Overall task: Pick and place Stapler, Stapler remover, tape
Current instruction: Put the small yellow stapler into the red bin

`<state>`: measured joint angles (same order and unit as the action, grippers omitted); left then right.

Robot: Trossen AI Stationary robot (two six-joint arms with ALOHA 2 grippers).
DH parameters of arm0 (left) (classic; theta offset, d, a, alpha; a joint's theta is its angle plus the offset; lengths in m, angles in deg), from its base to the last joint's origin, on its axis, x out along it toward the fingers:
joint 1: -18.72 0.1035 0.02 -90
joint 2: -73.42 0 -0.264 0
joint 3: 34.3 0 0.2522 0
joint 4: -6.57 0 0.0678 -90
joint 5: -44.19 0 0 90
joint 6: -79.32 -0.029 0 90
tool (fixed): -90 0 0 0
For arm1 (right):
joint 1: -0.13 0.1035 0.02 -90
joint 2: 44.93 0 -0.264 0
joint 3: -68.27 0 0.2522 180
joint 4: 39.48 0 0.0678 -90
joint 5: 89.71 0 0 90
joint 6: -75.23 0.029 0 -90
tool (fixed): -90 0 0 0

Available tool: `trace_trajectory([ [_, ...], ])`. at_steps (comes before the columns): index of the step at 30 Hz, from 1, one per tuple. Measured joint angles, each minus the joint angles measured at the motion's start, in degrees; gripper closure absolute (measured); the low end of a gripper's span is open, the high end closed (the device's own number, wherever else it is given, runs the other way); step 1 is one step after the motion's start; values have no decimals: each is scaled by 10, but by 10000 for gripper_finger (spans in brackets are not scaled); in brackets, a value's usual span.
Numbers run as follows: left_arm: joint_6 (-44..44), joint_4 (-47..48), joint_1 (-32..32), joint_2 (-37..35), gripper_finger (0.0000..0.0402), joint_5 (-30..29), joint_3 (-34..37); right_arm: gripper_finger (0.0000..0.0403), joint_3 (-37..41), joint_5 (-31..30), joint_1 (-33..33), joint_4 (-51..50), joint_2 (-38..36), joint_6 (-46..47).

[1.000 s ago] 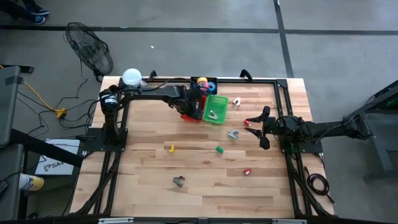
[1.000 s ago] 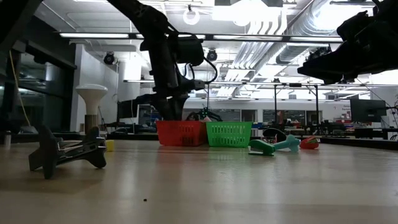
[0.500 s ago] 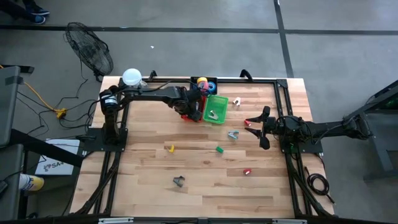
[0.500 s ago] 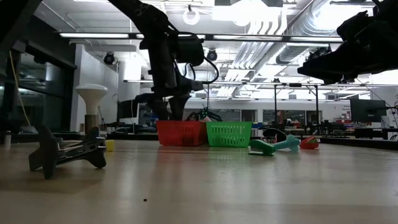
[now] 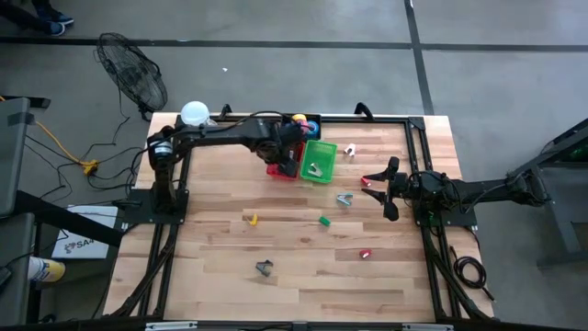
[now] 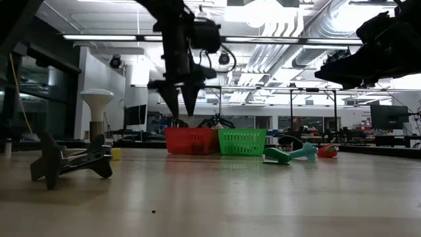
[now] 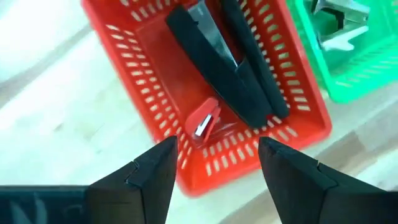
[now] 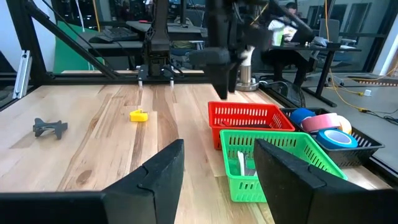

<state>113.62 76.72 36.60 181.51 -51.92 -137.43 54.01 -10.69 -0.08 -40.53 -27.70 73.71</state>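
My left gripper (image 7: pixel 217 163) hangs open and empty above the red basket (image 7: pixel 134 68), fingers pointing down; the low view shows it (image 6: pixel 179 99) well clear of the basket's rim (image 6: pixel 192 131). A black stapler (image 7: pixel 211 56) lies flat on the basket's floor beside a small red piece (image 7: pixel 202 121). A grey stapler remover lies in the green basket (image 5: pixel 319 159). Tape rolls (image 8: pixel 323 123) sit in a black tray (image 5: pixel 303 122) at the far edge. My right gripper (image 5: pixel 381 188) waits open and empty over the table's right side.
Loose on the wood lie a dark stapler remover (image 5: pixel 265 267), a grey claw piece (image 5: pixel 344 199), and small yellow (image 5: pixel 254 219), green (image 5: pixel 323 221) and red (image 5: pixel 365 254) pieces. A white-and-red piece (image 5: pixel 350 149) lies right of the green basket. The table's near half has wide bare wood.
My left gripper has risen a little over the red basket, from close to its rim to clear above it. The black stapler stays lying in the basket.
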Motion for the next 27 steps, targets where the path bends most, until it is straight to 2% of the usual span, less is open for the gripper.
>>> trace_trajectory([
  [4,22,71,-22,0,185,-27,-34,217,0,0,0,0,0,0],
  [9,116,173,-76,0,186,-65,-39,217,0,0,0,0,0,0],
  [12,204,214,-125,-1,186,-106,-30,217,0,0,0,0,0,0],
  [16,330,238,-191,0,186,-127,-13,217,0,0,0,0,0,0],
  [27,697,210,-367,0,186,-206,42,217,0,0,0,0,0,0],
])
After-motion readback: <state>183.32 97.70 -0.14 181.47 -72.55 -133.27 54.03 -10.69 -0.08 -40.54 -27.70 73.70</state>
